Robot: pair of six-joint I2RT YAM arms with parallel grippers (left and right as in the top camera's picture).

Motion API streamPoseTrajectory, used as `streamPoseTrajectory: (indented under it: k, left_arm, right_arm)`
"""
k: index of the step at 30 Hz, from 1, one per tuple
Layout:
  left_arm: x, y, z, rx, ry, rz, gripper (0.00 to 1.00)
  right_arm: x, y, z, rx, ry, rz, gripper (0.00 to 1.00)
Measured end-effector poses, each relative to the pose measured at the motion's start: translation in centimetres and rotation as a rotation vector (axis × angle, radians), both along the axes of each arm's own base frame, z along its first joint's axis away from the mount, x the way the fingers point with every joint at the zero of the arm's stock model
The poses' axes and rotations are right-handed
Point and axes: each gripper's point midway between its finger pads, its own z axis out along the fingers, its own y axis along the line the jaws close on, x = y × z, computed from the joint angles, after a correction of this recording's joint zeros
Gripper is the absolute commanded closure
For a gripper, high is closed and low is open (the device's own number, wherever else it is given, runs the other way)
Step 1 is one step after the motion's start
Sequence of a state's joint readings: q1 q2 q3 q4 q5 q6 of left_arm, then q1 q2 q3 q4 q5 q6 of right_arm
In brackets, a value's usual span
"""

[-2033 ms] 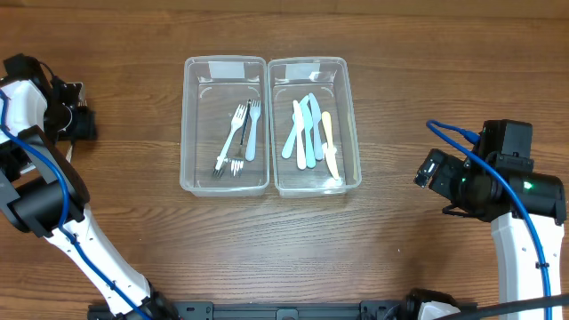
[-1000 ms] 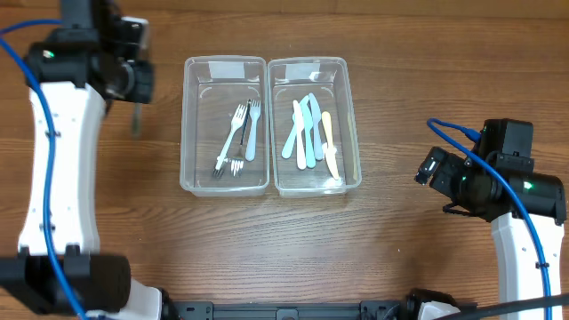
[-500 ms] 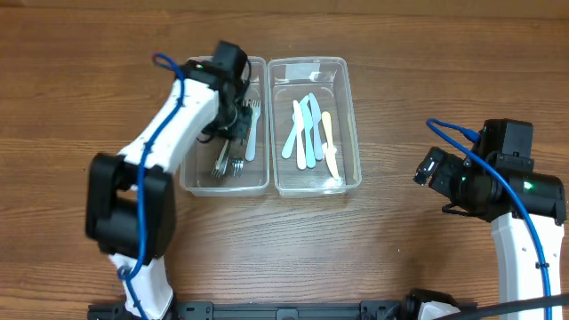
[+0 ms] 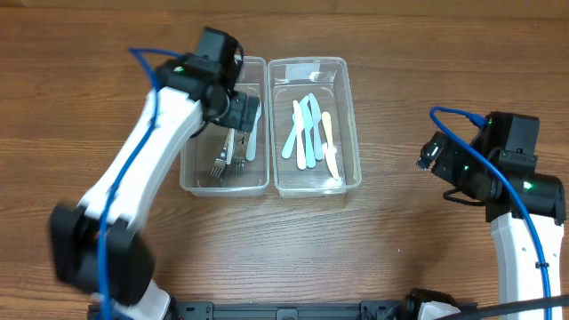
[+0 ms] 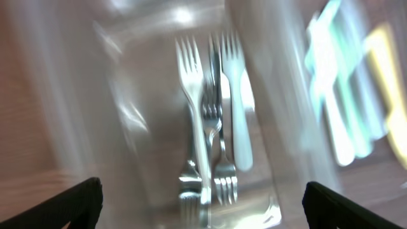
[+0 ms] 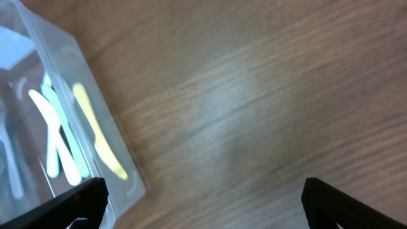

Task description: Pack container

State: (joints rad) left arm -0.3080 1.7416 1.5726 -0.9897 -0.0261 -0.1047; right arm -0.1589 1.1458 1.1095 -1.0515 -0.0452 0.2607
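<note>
Left gripper (image 4: 238, 114) hung over the clear plastic left tub (image 4: 189, 133) toward the table's far edge, jaws spread wide, empty. Pale plastic and metal forks (image 5: 206, 146) lay loose inside, likely light, stiff and slick; pinch across a handle. Right gripper (image 4: 428, 156) sat near the right edge, wide apart, empty.

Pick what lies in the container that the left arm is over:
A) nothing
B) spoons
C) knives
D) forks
D: the left wrist view shows several forks lying side by side in that container, while the coloured knives lie in the other container.
</note>
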Motion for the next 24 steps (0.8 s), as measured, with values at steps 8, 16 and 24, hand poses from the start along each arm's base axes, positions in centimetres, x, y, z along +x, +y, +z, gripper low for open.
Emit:
streamPoseTrajectory:
  k: [8,16,24]
  left_arm:
    - [3.6,4.4,16.0,-0.032,-0.586,0.153,0.00]
    - [3.0,6.9,14.8,0.095,-0.539,0.131,0.00]
    - [-5.0,9.2,19.5,0.053,-0.753,0.188,0.00]
  right_arm:
    - [9.7,4.8,4.7,-0.085,-0.380,0.229,0.00]
    - [8.8,3.2,5.5,-0.209,-0.377,0.222,0.00]
    - [0.2,2.7,10.8,-0.261,-0.546,0.170,0.00]
